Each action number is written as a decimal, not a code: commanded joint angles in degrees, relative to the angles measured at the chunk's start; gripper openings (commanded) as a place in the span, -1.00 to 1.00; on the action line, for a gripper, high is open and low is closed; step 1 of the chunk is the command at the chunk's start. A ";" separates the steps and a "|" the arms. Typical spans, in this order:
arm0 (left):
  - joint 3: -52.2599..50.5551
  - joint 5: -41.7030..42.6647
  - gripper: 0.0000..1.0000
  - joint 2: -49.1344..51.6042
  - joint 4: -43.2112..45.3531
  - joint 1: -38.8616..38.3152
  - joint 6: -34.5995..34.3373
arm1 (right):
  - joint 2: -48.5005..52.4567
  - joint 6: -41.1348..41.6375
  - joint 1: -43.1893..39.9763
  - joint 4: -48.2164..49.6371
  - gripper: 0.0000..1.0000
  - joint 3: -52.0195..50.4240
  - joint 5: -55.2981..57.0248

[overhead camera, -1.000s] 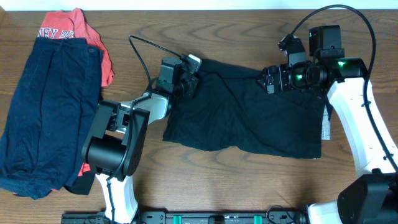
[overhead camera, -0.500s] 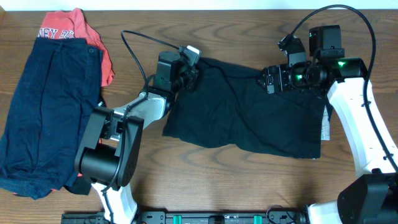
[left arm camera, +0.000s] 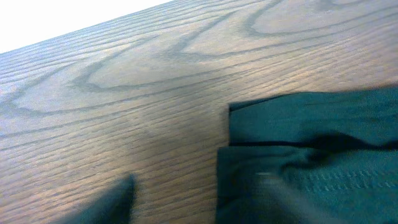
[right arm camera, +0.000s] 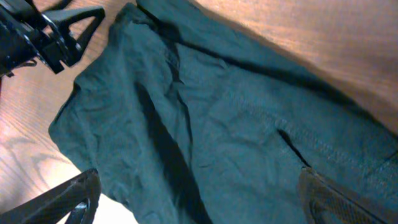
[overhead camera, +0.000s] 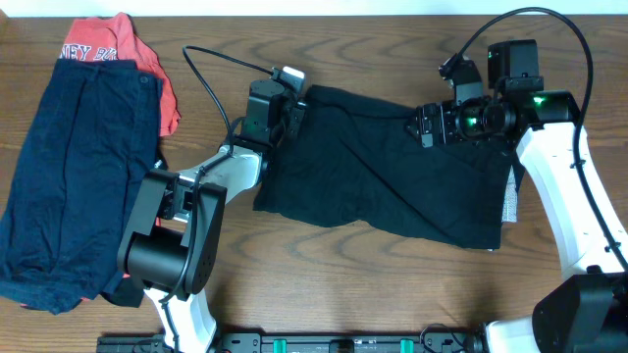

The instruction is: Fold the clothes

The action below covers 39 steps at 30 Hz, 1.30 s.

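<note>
**A:** Where is the black garment (overhead camera: 383, 191)?

**B:** Middle of the overhead frame, spread flat and lightly creased, with a white tag (overhead camera: 513, 204) at its right edge.

**A:** What's around it?

**B:** A brown wood-grain table (overhead camera: 343, 284). At the far left a navy garment (overhead camera: 78, 167) lies over a red shirt (overhead camera: 147, 69) (white lettering shows near the top), well apart from the black one.

**A:** And the arms?

**B:** The left gripper (overhead camera: 291, 98) sits at the garment's upper-left corner. Its wrist view shows that corner at lower right, blurred, and the fingers are opening, not pinching it. The right gripper (overhead camera: 423, 126) is over the upper-right edge. Its fingers (right arm camera: 68, 199) are spread wide at the bottom corners of its wrist view, with cloth filling the space between them.
</note>
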 commanded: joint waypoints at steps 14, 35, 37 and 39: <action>1.09 -2.82 0.96 -12.66 -12.28 0.09 -6.10 | -0.72 14.27 -11.72 -9.49 0.98 -4.81 15.96; 1.07 -2.82 0.96 -15.78 -21.53 0.09 -6.10 | -0.44 25.05 -19.96 19.47 0.64 -33.31 17.31; 1.07 -2.62 0.96 -15.78 -21.79 0.07 -6.10 | -0.31 25.03 -19.96 23.23 0.64 -33.81 17.49; 1.07 -2.60 0.96 -15.78 -22.23 -0.04 -6.12 | 0.22 24.70 -19.98 26.56 0.64 -33.88 17.70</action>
